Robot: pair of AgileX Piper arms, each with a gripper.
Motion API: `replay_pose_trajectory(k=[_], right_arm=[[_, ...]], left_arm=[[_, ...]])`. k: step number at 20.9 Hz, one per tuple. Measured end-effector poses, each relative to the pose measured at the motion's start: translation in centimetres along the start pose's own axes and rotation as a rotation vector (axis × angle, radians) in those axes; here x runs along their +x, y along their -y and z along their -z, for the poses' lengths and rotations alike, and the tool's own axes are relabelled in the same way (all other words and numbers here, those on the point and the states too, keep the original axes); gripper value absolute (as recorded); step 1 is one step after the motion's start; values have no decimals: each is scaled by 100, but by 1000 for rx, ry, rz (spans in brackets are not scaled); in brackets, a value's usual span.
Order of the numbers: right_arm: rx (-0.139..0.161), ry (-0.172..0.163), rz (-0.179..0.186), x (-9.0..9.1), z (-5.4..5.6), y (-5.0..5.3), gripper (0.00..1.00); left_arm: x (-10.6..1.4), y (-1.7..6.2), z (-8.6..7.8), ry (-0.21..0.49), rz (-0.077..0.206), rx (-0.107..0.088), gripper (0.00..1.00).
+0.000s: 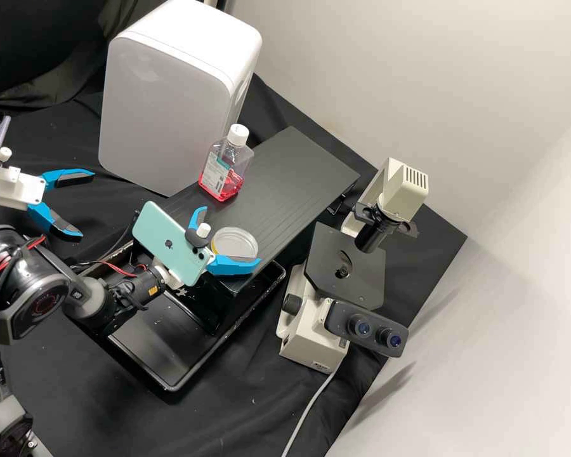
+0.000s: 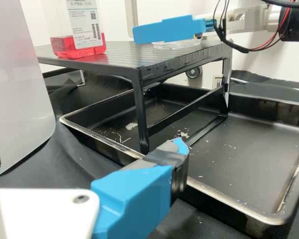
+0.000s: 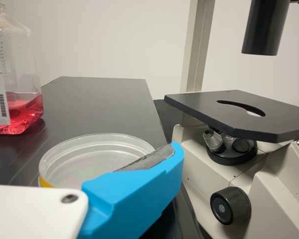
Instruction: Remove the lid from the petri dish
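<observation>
High view: round, clear plastic petri dish (image 1: 235, 241) on ribbed black shelf (image 1: 298, 178).

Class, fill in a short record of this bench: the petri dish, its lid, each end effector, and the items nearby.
Petri dish: on the black raised shelf, near its front end
Lid: appears to be on the dish
Right end effector: open, fingers either side of the dish
Left end effector: open, off the shelf, near the white box
Bottle: upright on the shelf, red liquid
Tray: under the shelf
Microscope: beside the shelf
</observation>
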Motion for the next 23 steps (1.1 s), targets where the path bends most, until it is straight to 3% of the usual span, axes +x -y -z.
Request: replay_pose_trajectory(k=[6,13,23], right_arm=[[-2,4,-1,-4,-10,-4,100],[-9,64,-21,-63,-159,-68,100],[-8,60,-28,-67,-150,-86,100]], left_arm=[[0,0,0,0,0,0,100],[0,0,-2,1,0,0,100],[9,22,-21,9,9,-1,100]])
